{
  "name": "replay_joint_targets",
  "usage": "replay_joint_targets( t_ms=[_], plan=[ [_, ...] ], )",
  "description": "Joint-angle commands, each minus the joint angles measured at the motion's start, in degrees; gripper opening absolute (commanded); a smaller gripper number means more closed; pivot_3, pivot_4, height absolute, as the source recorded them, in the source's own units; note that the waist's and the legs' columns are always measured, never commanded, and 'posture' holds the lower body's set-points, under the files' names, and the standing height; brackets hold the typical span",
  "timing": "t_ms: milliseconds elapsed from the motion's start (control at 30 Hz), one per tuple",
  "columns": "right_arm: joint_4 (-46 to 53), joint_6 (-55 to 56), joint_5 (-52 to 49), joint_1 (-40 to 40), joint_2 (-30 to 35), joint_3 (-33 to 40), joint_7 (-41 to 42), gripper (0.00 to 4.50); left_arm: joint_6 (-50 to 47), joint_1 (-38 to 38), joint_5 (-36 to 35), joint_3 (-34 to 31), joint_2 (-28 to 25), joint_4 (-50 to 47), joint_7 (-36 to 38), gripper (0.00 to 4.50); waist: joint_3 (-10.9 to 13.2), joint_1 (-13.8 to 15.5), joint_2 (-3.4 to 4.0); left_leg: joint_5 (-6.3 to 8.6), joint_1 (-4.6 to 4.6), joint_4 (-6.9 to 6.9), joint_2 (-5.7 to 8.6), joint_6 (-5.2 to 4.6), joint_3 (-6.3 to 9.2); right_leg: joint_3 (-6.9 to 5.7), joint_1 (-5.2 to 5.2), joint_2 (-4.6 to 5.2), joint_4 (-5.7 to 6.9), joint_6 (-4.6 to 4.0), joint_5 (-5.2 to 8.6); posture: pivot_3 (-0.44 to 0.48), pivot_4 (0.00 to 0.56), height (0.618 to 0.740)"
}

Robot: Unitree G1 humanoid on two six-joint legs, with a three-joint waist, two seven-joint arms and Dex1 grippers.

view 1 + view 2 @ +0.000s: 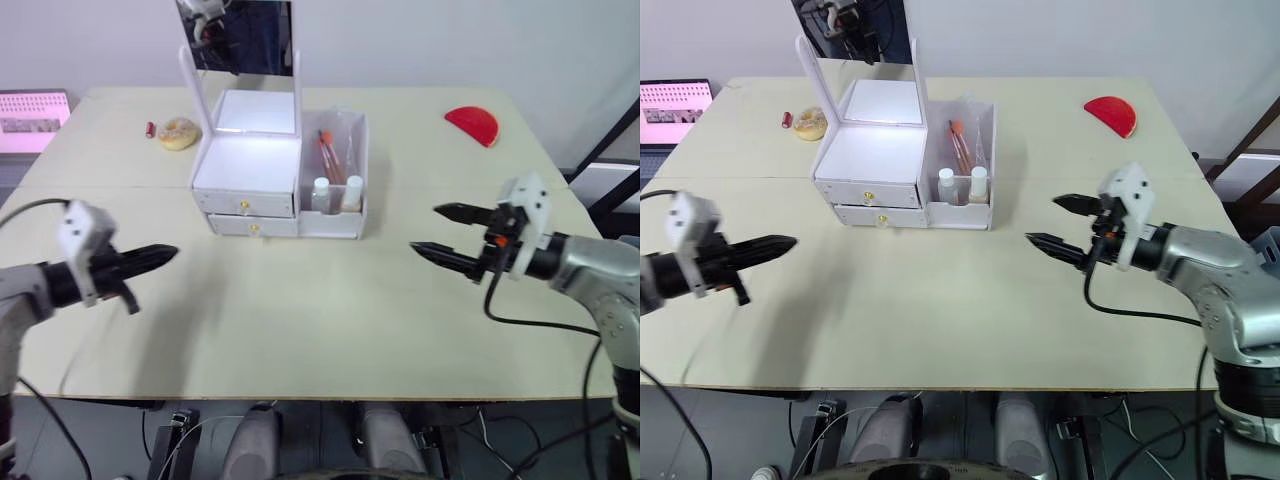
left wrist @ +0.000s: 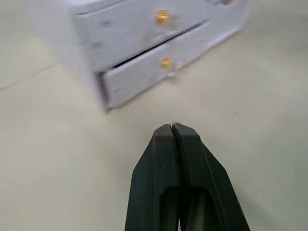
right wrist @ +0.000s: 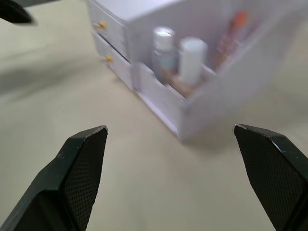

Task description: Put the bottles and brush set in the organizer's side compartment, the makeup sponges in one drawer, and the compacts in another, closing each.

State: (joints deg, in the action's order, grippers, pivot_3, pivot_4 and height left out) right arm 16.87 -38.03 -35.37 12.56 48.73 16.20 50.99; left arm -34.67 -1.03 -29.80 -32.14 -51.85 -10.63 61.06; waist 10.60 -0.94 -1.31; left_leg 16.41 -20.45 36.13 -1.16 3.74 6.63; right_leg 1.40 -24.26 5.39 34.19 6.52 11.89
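Note:
The white organizer (image 1: pixel 248 165) stands mid-table with a mirror (image 1: pixel 240 35) raised behind it. In its side compartment (image 1: pixel 340 215) stand two white-capped bottles (image 1: pixel 321 192) and the orange-handled brush set (image 1: pixel 330 158). The upper drawer (image 2: pixel 125 29) sits flush, while the lower drawer (image 2: pixel 144 77) stands out a little. The makeup sponges and compacts are hidden. My left gripper (image 1: pixel 165 255) is shut and empty, hovering left of the drawers and pointing at them. My right gripper (image 1: pixel 427 229) is open and empty, to the right of the side compartment.
A red half-round piece (image 1: pixel 472 124) lies at the back right. A beige ring-shaped item (image 1: pixel 179 133) and a small red thing (image 1: pixel 151 129) lie left of the organizer. A laptop with a pink screen (image 1: pixel 33 118) stands at the far left edge.

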Motion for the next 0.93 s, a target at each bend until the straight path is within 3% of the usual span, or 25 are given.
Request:
replay_joint_targets(
  t_ms=[33, 100, 200, 333, 533, 933],
  plan=[
    [-3.87, 5.41, 2.75, -4.50, 2.46, 6.02, 2.44, 4.50, 3.75, -5.63, 1.00, -10.48, -0.80, 2.64, 0.50, 0.27, 0.00, -0.01, -0.01, 0.00, 0.02, 0.00, 0.00, 0.00, -0.02, 0.01, 0.01, 0.00, 0.00, 0.00, 0.00, 0.000, 0.150, 0.739],
    [-6.13, 8.50, 4.16, -7.20, 3.06, 7.83, 3.48, 4.50, 4.89, -8.90, 0.50, -14.91, -0.74, 4.06, 1.17, 0.86, 0.00, -0.04, -0.06, 0.00, 0.02, 0.01, 0.00, 0.00, -0.02, 0.00, 0.01, 0.00, 0.00, 0.01, 0.01, 0.000, 0.150, 0.739],
    [-11.03, 12.03, 4.93, -10.90, 3.55, 11.82, 5.72, 4.50, 6.44, -13.77, 0.02, -21.24, -0.27, 6.46, 2.19, 2.33, 0.00, -0.06, -0.05, 0.00, 0.03, 0.03, 0.00, 0.01, -0.03, 0.00, 0.00, 0.01, -0.01, 0.10, 0.06, 0.000, 0.150, 0.739],
    [-15.67, 16.50, 6.33, -13.08, 3.72, 13.85, 7.80, 4.50, 7.93, -16.19, -0.31, -24.23, 0.16, 7.97, 1.76, 4.34, 0.00, -0.07, -0.05, 0.01, 0.06, 0.08, 0.00, 0.02, -0.05, 0.00, 0.03, 0.03, -0.02, 0.10, 0.06, 0.000, 0.150, 0.739],
    [-18.94, 19.18, 6.64, -12.62, 3.56, 13.72, 9.29, 4.50, 7.41, -16.96, -1.71, -24.37, 0.89, 6.92, 0.87, 4.43, 0.00, -0.29, -0.05, 0.01, 0.07, 0.05, -0.01, 0.02, -0.06, 0.00, 0.01, 0.03, -0.02, 0.09, 0.06, 0.000, 0.150, 0.739],
    [-16.58, 17.48, 6.22, -11.58, 3.25, 12.77, 8.57, 4.50, 8.91, -15.36, -1.97, -22.93, 0.15, 8.59, -0.96, 4.43, 0.01, -0.27, -0.04, 0.01, 0.06, 0.04, -0.01, 0.02, -0.07, 0.01, 0.00, 0.02, -0.02, 0.08, 0.04, 0.000, 0.150, 0.739]
  ],
)
